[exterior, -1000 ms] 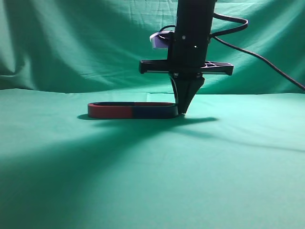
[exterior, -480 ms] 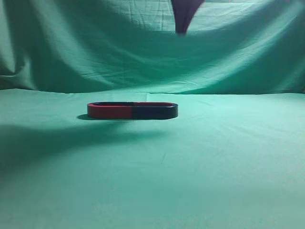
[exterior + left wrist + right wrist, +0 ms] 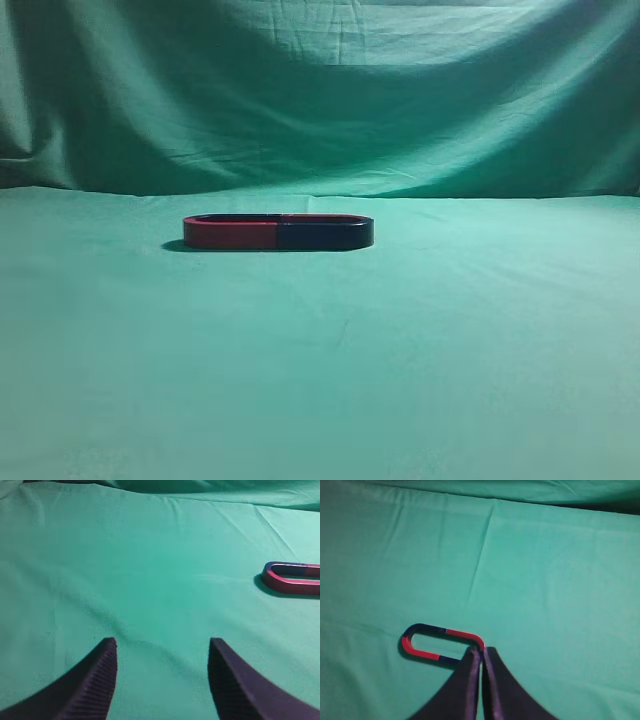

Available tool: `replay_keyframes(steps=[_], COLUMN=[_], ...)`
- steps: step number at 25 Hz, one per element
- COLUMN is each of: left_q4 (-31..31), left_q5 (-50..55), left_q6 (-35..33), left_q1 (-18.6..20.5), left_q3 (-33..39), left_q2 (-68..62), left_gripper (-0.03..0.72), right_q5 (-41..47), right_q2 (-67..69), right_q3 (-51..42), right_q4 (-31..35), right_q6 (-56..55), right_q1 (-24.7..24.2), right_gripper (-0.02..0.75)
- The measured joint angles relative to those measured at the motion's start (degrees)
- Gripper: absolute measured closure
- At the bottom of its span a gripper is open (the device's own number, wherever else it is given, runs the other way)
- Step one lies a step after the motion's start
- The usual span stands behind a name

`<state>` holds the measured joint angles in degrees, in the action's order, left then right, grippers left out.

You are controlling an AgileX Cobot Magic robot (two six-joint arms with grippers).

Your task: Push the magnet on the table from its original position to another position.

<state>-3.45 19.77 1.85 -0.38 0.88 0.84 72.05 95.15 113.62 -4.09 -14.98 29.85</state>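
The magnet (image 3: 325,233) lies flat on the table (image 3: 420,350), its navy side toward the exterior camera. Its open end meets a red-sided U-shaped magnet (image 3: 230,234), and the two form one oval loop. In the right wrist view the magnet (image 3: 466,635) is the right half of the loop and the red-sided one (image 3: 418,652) the left half. My right gripper (image 3: 481,651) is shut and empty, its tips in line with the magnet's rounded end. It is above the exterior view. My left gripper (image 3: 162,642) is open and empty over bare cloth, far from the loop.
The left wrist view shows only the red-sided end of the loop (image 3: 292,579) at its right edge. A draped green backdrop (image 3: 320,90) hangs behind the table. Wrinkled green cloth surrounds the loop on all sides.
My right gripper stood at the magnet's right end on the table, then rose straight up and out of the exterior view. The magnet has stayed where it was.
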Motion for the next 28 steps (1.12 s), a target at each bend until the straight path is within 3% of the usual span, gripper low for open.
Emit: replay_keyframes(steps=[3,9,17,28], left_q4=[0.0,0.0,0.0,0.0], left_q5=[0.0,0.0,0.0,0.0], left_q6=[0.0,0.0,0.0,0.0], left_q1=[0.0,0.0,0.0,0.0], left_q3=[0.0,0.0,0.0,0.0], left_q2=[0.0,0.0,0.0,0.0], left_gripper=[0.316,0.316,0.316,0.316], right_q5=[0.1,0.3,-7.9,-11.3], right_q2=[-5.0,-23.6,-46.3,-74.6], right_q3=[-4.7,-24.4,-46.3,-67.2], right_q4=[-0.6,-1.1,-1.0,0.5], right_q6=[0.0,0.2,3.2,3.2], right_q1=[0.0,0.0,0.0,0.0], right_gripper=[0.738,0.738,0.738,0.738])
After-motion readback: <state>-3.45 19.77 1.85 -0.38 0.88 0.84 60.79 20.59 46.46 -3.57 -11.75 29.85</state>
